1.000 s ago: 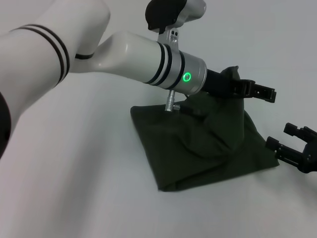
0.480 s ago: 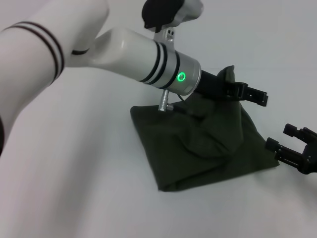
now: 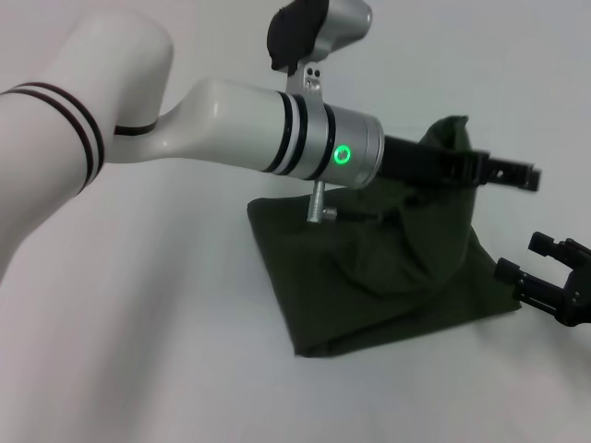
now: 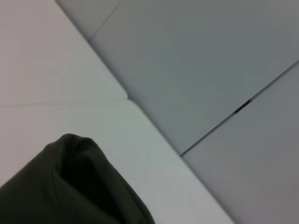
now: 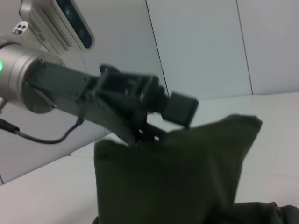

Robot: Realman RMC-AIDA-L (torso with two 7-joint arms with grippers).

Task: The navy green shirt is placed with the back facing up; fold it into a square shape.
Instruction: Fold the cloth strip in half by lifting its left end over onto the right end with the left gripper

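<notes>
One left gripper props up the raised shirt edge; lay it flat across. Right gripper open beside

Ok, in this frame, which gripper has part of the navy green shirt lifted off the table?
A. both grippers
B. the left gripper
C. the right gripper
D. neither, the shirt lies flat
B. The left gripper, open, props up a raised peak of the navy green shirt above the table, while the right gripper sits open beside the shirt's edge, holding nothing.
</notes>
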